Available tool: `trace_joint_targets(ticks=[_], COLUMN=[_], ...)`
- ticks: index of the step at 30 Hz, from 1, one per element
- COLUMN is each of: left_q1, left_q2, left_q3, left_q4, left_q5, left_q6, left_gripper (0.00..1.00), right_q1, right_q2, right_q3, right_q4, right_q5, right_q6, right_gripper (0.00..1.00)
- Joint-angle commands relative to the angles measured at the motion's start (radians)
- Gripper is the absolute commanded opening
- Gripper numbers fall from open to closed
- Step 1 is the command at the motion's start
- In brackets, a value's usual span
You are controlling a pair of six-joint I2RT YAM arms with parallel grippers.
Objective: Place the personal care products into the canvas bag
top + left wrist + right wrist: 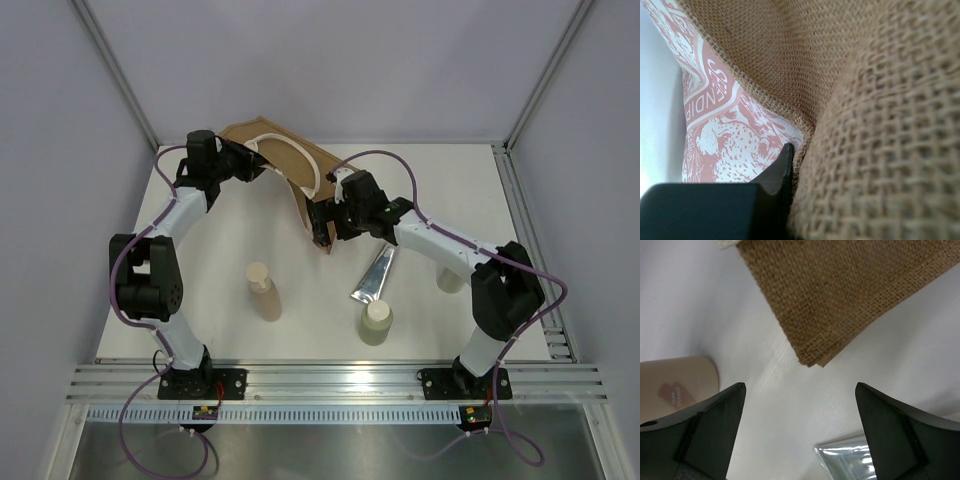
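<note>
The white tabletop (200, 230) carries everything. Toward its far side, between the two arms, sits the bag (295, 165). Its mouth seems to face the right arm, though from above I can't be sure, nor can I see inside it. The left fingers (784, 167) are clamped on the bag's jute edge beside the floral print, holding that side up. The right fingers (715, 425) stand wide apart with nothing between them, hovering over bare tabletop just off the bag's near corner.

Outside the bag are the left bottle (264, 290), the front bottle (377, 323) and the right bottle (450, 280), which is half hidden behind the right arm. The tube (373, 275) lies flat between the bag and the front bottle, near the right fingers.

I'd say the right fingers are about to grip the bag's edge, with the bag held ready. The tube looks closest. Being flat, it likely calls for a low descent and a pinch across its width before the carry to the mouth.
</note>
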Motion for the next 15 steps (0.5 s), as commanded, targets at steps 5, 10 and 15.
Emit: trace_joint_targets(ticks=[5,10,15], left_q1=[0.002,0.008,0.013], left_q2=[-0.125,-0.136,-0.144], left_q3=[0.046,0.033,0.032], left_q4=[0.191,0.184,0.182], left_q5=[0.1,0.102,0.11], left_q6=[-0.06,-0.056,-0.051], left_gripper=[0.0,0.0,0.0], right_q1=[0.001,0.001,-0.01], right_q2=[0.107,0.125,0.063], right_q3=[0.008,0.039,-0.013], right_q4=[0.234,0.262,0.309], right_q5=[0.107,0.23,0.27], right_q6=[0.101,0.161,0.142], right_gripper=[0.99,0.72,0.36])
